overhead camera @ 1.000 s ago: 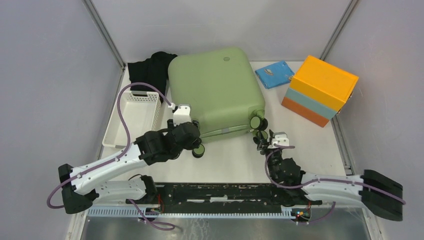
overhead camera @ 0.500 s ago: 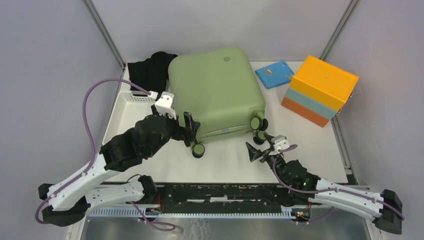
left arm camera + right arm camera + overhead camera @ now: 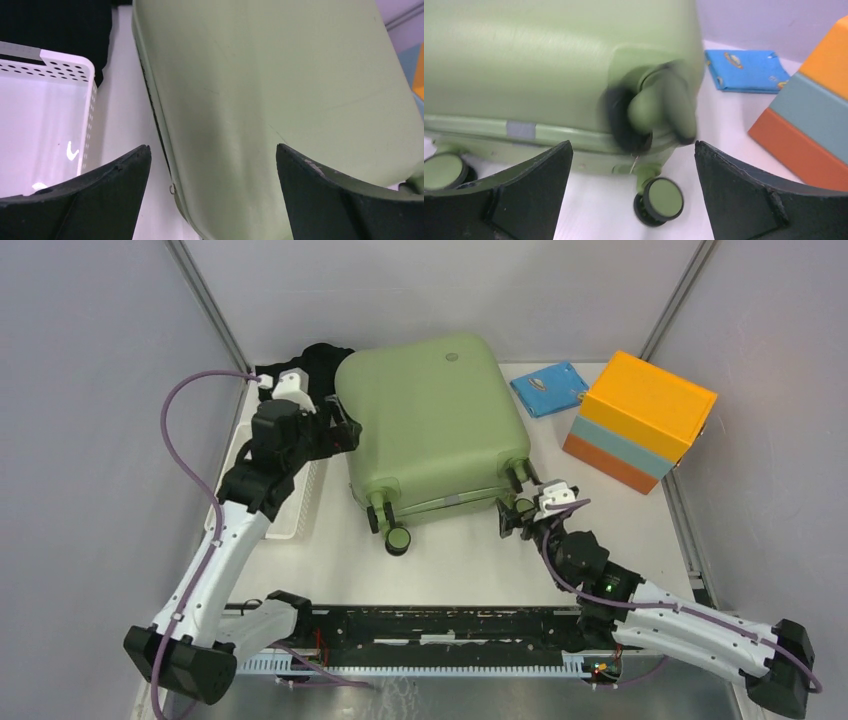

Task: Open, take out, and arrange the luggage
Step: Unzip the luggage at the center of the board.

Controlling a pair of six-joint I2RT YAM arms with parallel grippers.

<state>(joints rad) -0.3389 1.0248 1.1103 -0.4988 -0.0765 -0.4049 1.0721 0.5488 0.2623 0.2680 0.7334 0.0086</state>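
The sage-green luggage (image 3: 430, 420) lies flat and closed in the middle of the table, with its wheels toward me. My left gripper (image 3: 343, 436) is open at the case's left edge. In the left wrist view its fingers (image 3: 212, 147) straddle the green shell (image 3: 280, 100) and the dark zip seam, touching neither; a small ring hangs at the seam (image 3: 171, 189). My right gripper (image 3: 515, 517) is open at the near right corner. In the right wrist view it (image 3: 633, 143) frames a green-capped wheel (image 3: 663, 199) and the blurred wheel mount above it, with nothing gripped.
A white perforated basket (image 3: 303, 508) sits left of the case under my left arm, shown again as basket (image 3: 45, 115). Black cloth (image 3: 305, 365) lies behind it. A blue pouch (image 3: 548, 388) and an orange and light-blue box (image 3: 640, 420) stand at the right.
My left arm swung from the near left wheel up to the case's left edge and opened wide. My right gripper opened and came back toward the near right wheels. The case shifted slightly.
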